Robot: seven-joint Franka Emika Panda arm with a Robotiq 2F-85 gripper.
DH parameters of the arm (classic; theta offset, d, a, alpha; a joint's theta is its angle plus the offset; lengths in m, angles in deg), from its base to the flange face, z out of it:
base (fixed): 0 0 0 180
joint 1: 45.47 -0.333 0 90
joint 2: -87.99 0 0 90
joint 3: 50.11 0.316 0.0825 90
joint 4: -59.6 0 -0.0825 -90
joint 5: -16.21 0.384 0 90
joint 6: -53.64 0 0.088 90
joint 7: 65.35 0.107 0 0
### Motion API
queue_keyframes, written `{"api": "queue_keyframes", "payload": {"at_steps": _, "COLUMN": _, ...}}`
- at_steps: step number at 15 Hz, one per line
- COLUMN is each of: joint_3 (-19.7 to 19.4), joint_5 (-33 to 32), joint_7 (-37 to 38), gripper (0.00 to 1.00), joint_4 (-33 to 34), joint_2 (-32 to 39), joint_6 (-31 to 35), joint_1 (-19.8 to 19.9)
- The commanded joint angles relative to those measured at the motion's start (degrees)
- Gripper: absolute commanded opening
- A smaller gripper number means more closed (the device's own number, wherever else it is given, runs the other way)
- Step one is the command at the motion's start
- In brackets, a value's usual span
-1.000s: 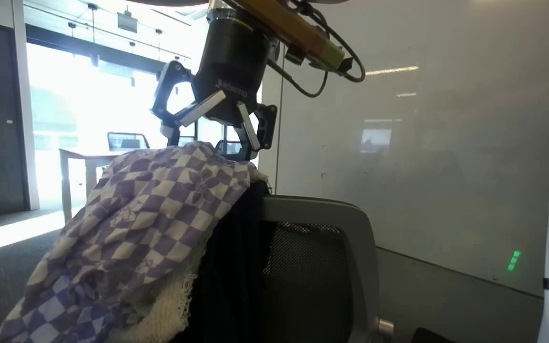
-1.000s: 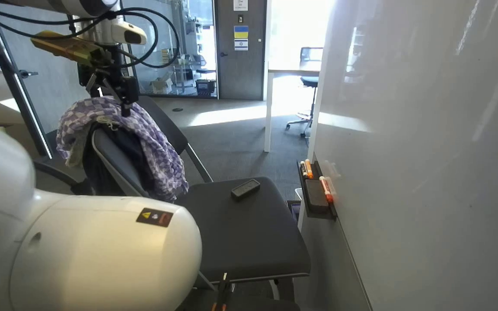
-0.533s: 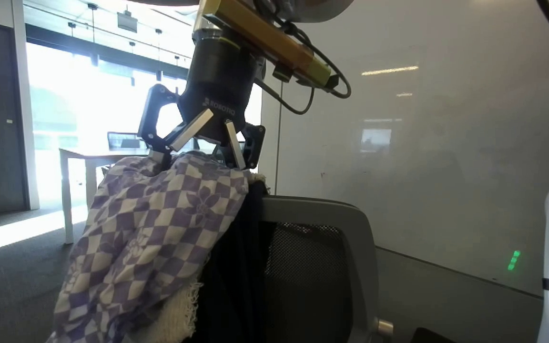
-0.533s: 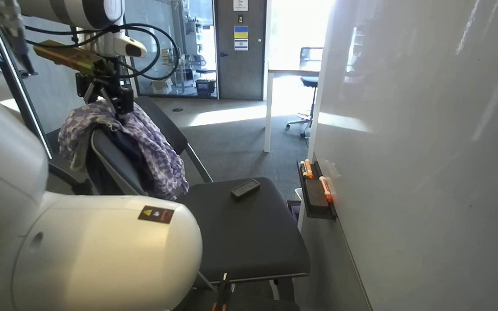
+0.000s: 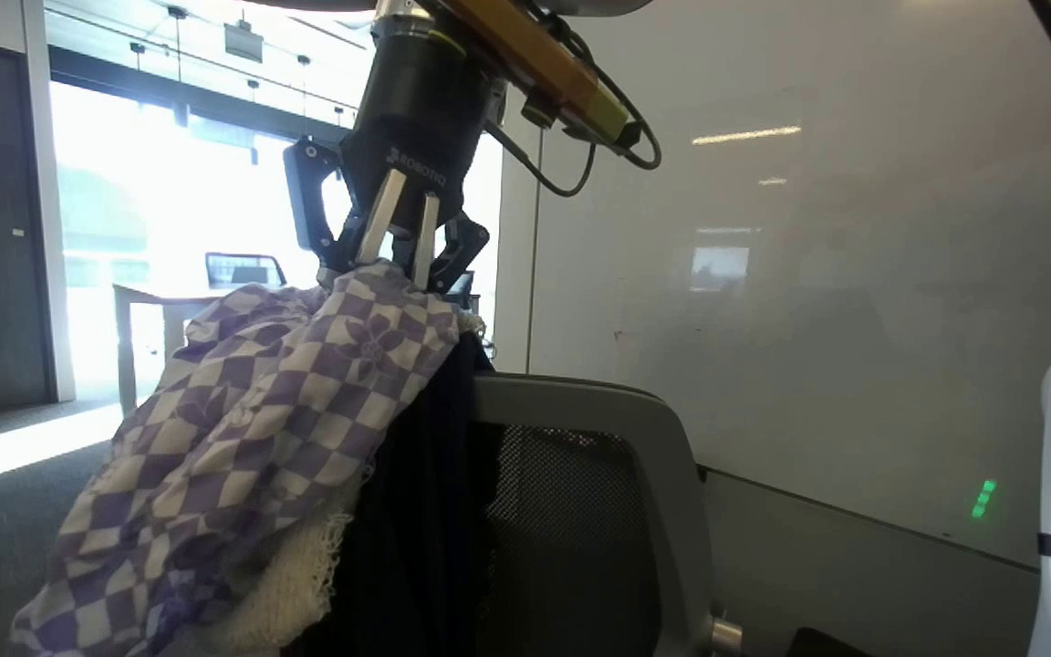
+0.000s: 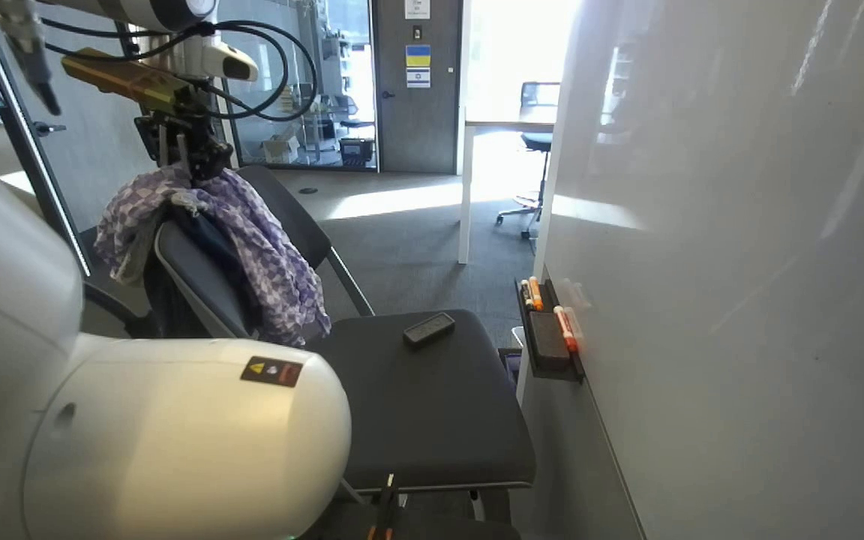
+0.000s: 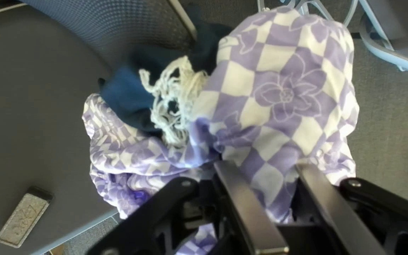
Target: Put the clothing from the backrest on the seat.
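Observation:
The purple-and-cream checked clothing (image 5: 306,392) drapes over the top of the chair's backrest (image 5: 571,392), with part hanging down the seat side (image 6: 274,262). My gripper (image 5: 384,276) is above the backrest, its fingers drawn together with a bunched fold of that cloth between them. In the wrist view the clothing (image 7: 278,88) runs up into the gap of the gripper (image 7: 260,170); the fingertips are buried in folds. A dark blue cloth (image 7: 129,95) and a cream fringe (image 7: 175,102) show beneath it. The black seat (image 6: 417,405) lies in front of the backrest.
A small dark eraser-like block (image 6: 428,328) rests on the seat. Beside the chair stands a whiteboard (image 6: 739,262) with a marker tray (image 6: 550,337). Another dark panel with a silver leg (image 6: 349,281) is behind the chair. The white arm link (image 6: 177,427) hides part of the chair.
My gripper has come down onto the cloth, closed from wide apart around a fold, and risen slightly, drawing the cloth up. The chair has shifted a little.

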State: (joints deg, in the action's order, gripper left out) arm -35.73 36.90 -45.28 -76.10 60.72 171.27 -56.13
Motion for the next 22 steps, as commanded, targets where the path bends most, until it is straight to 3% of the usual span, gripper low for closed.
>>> {"api": "queue_keyframes", "payload": {"at_steps": 1, "joint_3": -0.5, "joint_5": 1.6, "joint_7": -1.0, "gripper": 0.11, "joint_4": 1.7, "joint_2": -1.4, "joint_6": -1.5, "joint_1": -1.5}}
{"api": "queue_keyframes", "payload": {"at_steps": 6, "joint_3": 0.9, "joint_5": -2.7, "joint_7": 0.2, "gripper": 0.11, "joint_4": 4.3, "joint_2": -5.5, "joint_6": -1.7, "joint_1": -0.8}}
{"api": "queue_keyframes", "payload": {"at_steps": 12, "joint_3": 3.1, "joint_5": -18.0, "joint_7": 1.1, "gripper": 0.12, "joint_4": 11.2, "joint_2": -8.5, "joint_6": -0.5, "joint_1": 3.9}}
{"api": "queue_keyframes", "payload": {"at_steps": 16, "joint_3": 1.8, "joint_5": -24.6, "joint_7": 2.6, "gripper": 0.11, "joint_4": 14.6, "joint_2": -8.9, "joint_6": 2.2, "joint_1": 8.3}}
{"api": "queue_keyframes", "payload": {"at_steps": 22, "joint_3": -0.6, "joint_5": -27.5, "joint_7": 5.9, "gripper": 0.11, "joint_4": 18.6, "joint_2": -12.4, "joint_6": 4.6, "joint_1": 13.6}}
